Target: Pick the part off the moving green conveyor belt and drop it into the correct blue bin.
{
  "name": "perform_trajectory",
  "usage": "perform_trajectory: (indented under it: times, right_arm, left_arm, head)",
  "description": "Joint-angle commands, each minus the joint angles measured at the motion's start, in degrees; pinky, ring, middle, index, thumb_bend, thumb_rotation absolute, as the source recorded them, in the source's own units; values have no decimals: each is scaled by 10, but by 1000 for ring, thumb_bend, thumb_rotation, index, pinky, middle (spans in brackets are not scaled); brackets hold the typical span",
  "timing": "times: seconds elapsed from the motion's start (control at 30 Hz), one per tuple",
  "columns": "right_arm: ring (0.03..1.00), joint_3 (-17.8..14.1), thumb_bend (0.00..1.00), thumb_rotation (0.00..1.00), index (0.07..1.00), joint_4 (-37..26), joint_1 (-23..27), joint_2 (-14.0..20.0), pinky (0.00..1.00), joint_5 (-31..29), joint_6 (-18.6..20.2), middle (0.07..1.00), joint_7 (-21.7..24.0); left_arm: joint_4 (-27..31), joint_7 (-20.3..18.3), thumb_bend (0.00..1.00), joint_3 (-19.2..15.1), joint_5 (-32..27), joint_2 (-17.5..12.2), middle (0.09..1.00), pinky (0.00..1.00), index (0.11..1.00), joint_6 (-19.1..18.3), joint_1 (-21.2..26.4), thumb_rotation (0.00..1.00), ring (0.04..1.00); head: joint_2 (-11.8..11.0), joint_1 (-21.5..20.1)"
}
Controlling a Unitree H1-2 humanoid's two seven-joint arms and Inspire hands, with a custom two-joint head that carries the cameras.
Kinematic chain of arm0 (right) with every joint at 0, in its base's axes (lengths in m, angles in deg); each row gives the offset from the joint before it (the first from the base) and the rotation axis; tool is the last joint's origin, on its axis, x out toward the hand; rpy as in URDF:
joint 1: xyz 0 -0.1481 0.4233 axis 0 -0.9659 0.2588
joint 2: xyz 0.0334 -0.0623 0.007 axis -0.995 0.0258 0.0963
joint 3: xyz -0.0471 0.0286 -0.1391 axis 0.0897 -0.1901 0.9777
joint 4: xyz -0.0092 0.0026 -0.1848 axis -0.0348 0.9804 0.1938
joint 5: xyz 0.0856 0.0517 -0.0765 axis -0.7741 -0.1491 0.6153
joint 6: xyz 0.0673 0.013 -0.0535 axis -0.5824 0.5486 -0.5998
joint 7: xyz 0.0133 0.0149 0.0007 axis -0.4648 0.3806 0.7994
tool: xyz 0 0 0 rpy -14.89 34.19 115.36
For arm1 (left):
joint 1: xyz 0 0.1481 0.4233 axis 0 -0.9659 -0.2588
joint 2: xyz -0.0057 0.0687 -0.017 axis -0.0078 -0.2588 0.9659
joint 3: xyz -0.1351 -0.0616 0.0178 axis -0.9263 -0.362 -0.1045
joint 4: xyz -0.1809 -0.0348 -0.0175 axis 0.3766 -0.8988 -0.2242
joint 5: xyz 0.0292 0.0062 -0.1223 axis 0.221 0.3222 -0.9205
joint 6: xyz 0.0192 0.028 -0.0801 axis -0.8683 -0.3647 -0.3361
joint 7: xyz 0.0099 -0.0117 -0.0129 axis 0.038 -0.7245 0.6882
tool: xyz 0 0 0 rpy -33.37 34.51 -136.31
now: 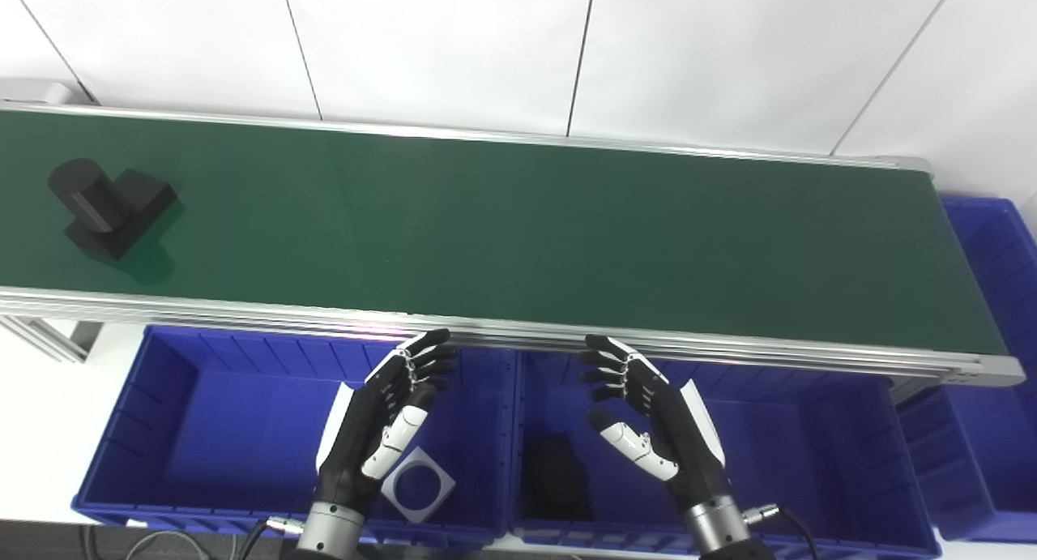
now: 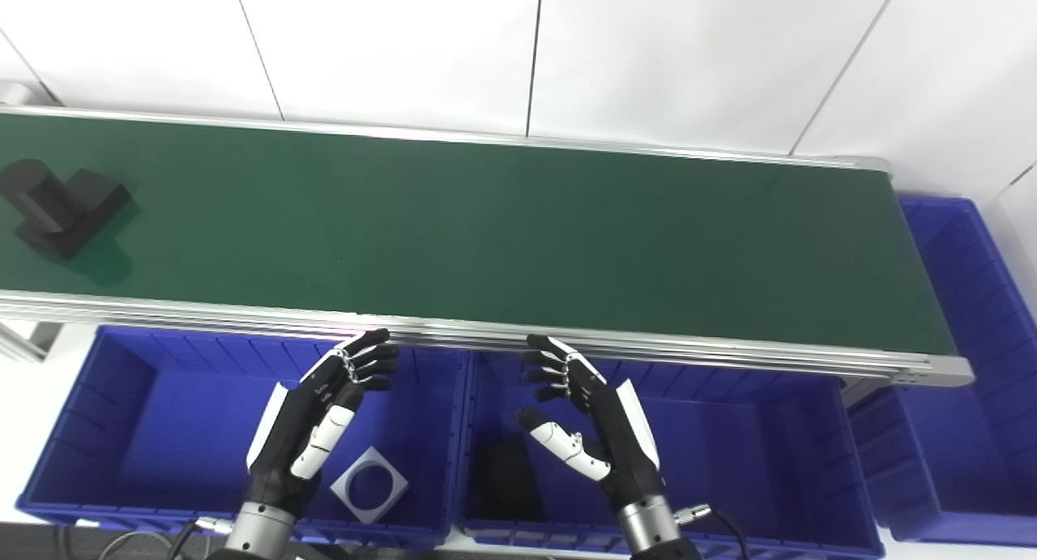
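Note:
A black part (image 1: 107, 205), a cylinder standing on a square block, lies on the green conveyor belt (image 1: 518, 228) at its far left end. My left hand (image 1: 387, 421) hovers open over the left blue bin (image 1: 170, 430), palm turned inward, well to the right of the part. My right hand (image 1: 648, 421) hovers open over the middle blue bin (image 1: 778, 455), facing the left one. Both hands hold nothing and sit just below the belt's near rail.
A white square plate with a round hole (image 1: 419, 485) lies in the left bin. A dark part (image 1: 557, 477) rests in the middle bin. A third blue bin (image 1: 992, 333) stands past the belt's right end. White wall panels rise behind the belt.

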Motion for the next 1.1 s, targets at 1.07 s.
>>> perform_trajectory:
  times: [1.07]
  right_arm:
    - [712, -15, 546, 712, 832, 131, 66, 41, 623, -35, -87, 773, -5]
  left_arm:
    - [-148, 38, 550, 18, 25, 45, 730, 611, 761, 77, 75, 579, 691]
  head:
    - [-157, 183]
